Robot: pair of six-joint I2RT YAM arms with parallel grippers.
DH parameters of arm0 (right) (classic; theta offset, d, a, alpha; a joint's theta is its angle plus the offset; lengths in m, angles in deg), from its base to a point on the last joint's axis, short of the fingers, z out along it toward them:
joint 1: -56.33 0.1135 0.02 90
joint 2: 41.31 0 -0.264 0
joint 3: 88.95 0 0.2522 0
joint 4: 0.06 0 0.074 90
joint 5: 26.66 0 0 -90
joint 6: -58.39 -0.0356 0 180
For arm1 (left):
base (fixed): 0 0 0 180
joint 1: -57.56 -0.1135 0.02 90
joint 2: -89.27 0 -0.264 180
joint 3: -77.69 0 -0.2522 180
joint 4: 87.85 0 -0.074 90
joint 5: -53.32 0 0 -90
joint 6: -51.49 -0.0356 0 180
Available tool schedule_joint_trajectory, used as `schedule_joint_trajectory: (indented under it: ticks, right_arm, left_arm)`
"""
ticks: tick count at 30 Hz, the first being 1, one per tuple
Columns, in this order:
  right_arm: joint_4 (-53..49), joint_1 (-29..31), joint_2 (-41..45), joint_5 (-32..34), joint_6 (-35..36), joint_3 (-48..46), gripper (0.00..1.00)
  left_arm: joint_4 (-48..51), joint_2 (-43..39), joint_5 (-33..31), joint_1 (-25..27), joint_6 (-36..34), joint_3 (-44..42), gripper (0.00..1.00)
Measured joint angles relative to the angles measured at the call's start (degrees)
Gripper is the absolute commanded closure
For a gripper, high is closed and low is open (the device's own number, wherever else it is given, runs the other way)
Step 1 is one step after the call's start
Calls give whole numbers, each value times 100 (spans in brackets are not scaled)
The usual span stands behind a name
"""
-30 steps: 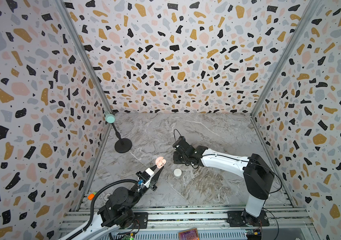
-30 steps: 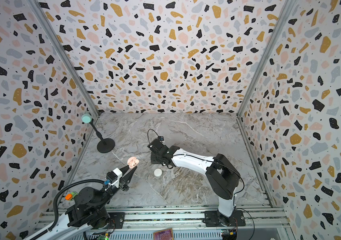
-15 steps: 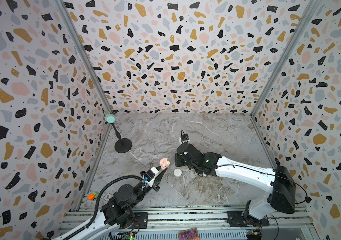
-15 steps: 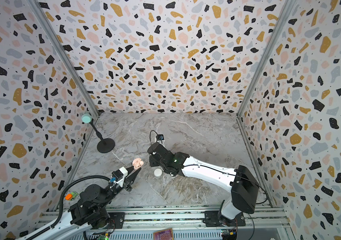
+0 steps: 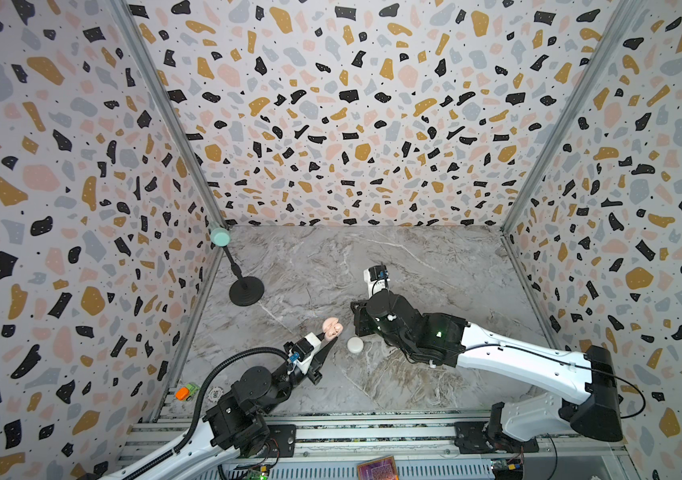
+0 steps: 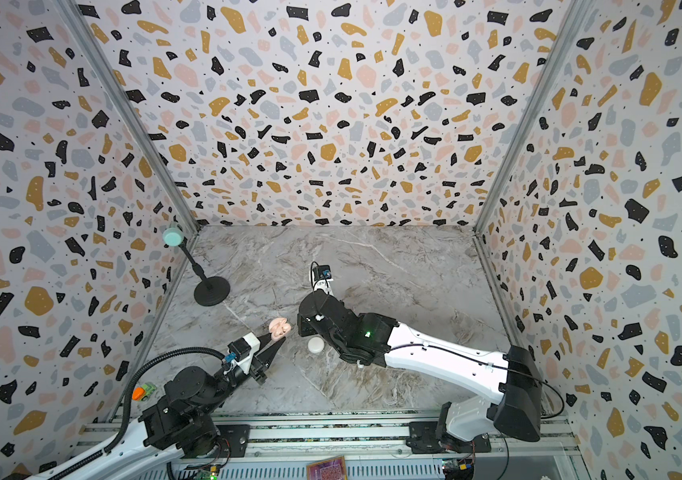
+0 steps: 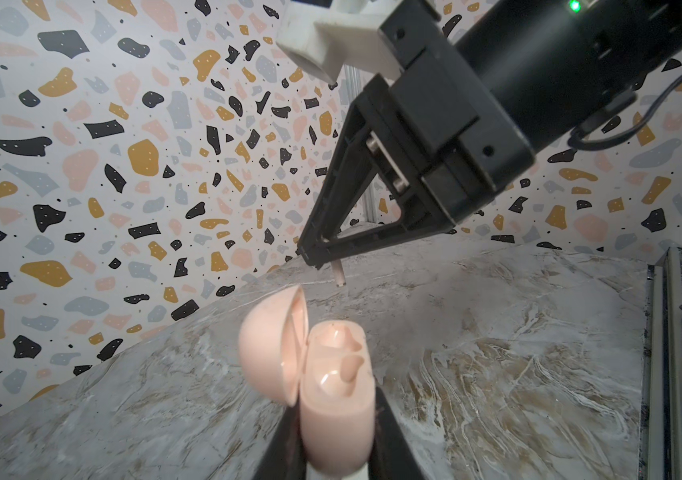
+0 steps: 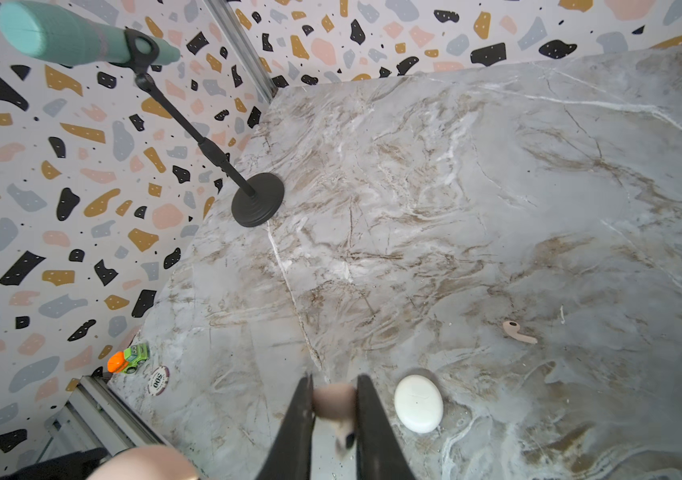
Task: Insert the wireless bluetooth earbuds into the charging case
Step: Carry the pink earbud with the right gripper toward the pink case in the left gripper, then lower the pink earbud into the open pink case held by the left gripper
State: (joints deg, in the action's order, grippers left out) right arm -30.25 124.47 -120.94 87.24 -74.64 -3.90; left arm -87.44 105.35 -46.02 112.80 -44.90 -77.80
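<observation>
Where both top views look down on the marble table (image 5: 435, 266), the left gripper (image 5: 331, 340) is clamped on the pink case (image 5: 332, 326), lid open, just beside the closed white case (image 5: 355, 345) lying on the table. The right gripper's fingers stick out to the left of its own arm.

From the left wrist, the pink case's two sockets face up. The right gripper (image 7: 317, 254) hangs above it, pinching a pink earbud (image 7: 338, 277) whose stem pokes out below.

From the right wrist, that earbud sits between the black fingers (image 8: 301, 415). A second pink earbud (image 8: 519, 331) lies on the table near the white case, well apart from a microphone stand (image 8: 257, 200), toy car (image 8: 129, 357) and chip (image 8: 159, 380).
</observation>
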Motion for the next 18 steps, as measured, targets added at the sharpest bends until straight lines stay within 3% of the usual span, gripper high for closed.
schedule_joint_trajectory:
  ticks: [18]
  right_arm:
    - [426, 634, 76, 249, 442, -15, 100]
  left_arm:
    - [0, 46, 188, 0, 129, 0, 100]
